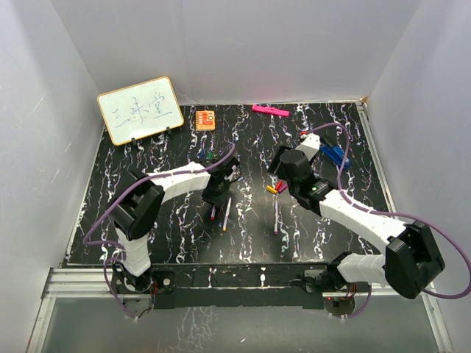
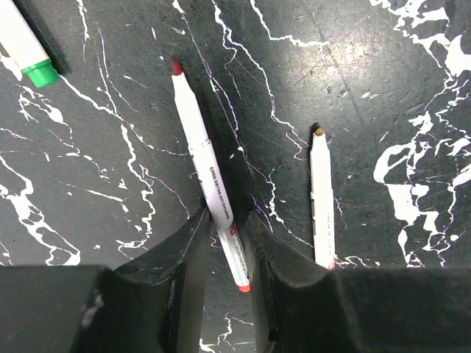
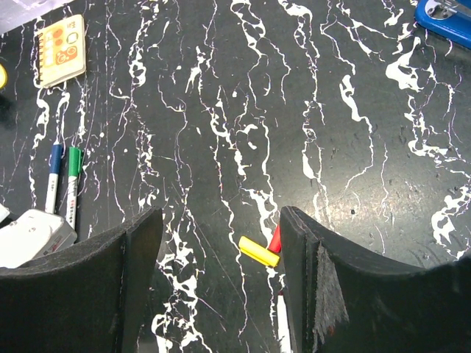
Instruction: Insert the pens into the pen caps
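Observation:
A white pen with a red tip (image 2: 208, 173) lies on the black marbled table between the fingers of my left gripper (image 2: 224, 218). The jaws are narrowly open, with the pen against the right finger and a gap on the left. Beside it lies another white pen with an orange-brown tip (image 2: 321, 198). My right gripper (image 3: 221, 217) is wide open above a yellow cap (image 3: 259, 251) and a red cap (image 3: 275, 239), which sit by its right finger. A purple-tipped pen (image 1: 276, 215) lies just nearer. Seen from above, the left gripper (image 1: 218, 193) and right gripper (image 1: 282, 175) hover mid-table.
A blue-capped pen (image 3: 54, 175) and a green-capped pen (image 3: 73, 176) lie side by side at the left. An orange square notebook (image 1: 205, 118), a pink bar (image 1: 270, 110) and a small whiteboard (image 1: 140, 109) are at the back. A blue object (image 1: 335, 155) lies at the right.

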Tool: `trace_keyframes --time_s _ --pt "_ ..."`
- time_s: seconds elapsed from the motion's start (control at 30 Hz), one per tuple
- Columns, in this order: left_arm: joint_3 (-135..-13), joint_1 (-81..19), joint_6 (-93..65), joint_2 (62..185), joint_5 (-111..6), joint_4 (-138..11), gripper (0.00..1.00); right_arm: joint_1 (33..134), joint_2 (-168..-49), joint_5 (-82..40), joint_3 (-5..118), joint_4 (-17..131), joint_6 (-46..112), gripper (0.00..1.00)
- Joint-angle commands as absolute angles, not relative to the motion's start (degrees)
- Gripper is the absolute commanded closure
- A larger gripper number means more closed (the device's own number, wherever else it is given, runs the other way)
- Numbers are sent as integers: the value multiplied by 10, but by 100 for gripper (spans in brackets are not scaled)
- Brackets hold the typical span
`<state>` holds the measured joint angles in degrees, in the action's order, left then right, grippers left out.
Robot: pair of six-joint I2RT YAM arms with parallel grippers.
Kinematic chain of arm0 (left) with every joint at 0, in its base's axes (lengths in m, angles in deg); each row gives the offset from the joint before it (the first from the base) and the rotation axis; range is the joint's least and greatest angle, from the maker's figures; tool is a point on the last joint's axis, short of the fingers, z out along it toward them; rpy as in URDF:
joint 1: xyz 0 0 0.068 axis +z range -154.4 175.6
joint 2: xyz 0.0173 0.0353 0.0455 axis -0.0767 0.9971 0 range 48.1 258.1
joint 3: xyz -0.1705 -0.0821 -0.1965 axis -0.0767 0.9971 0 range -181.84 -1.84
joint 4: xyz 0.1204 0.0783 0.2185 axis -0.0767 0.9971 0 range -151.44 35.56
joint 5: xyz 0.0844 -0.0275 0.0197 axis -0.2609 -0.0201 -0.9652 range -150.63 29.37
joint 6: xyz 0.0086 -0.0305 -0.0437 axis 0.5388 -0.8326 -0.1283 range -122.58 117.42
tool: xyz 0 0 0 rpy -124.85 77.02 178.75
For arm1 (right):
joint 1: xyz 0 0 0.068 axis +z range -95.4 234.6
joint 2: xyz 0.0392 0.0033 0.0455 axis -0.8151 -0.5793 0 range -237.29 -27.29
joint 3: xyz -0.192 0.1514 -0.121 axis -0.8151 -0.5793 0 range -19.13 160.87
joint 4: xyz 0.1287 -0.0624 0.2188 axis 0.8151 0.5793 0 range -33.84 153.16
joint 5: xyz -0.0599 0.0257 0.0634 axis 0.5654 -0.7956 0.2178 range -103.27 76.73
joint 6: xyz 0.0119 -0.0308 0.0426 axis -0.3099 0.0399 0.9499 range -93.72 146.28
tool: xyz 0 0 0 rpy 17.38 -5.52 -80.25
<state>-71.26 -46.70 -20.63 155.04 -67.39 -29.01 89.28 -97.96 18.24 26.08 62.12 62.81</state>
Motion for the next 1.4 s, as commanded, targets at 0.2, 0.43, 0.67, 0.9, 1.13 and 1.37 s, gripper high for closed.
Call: trace_keyframes --time_s 0.2,0.43,0.67,0.9,1.13,1.37 --pt "-687 -471 -215 1608 -629 -229 90 888 -965 188 265 600 637 37" --pt "-688 -472 -205 1619 -625 -231 100 888 -967 189 269 602 635 36" --pt "-696 -472 -195 1619 -620 -238 100 888 -976 196 273 615 633 37" --pt "-708 -468 -192 1572 -619 -260 100 887 -999 219 289 664 651 53" --pt "-711 -454 -191 1476 -621 -290 100 883 -1041 203 306 715 678 53" --pt "-712 -453 -178 1411 -664 -283 100 881 -1109 171 335 739 688 50"
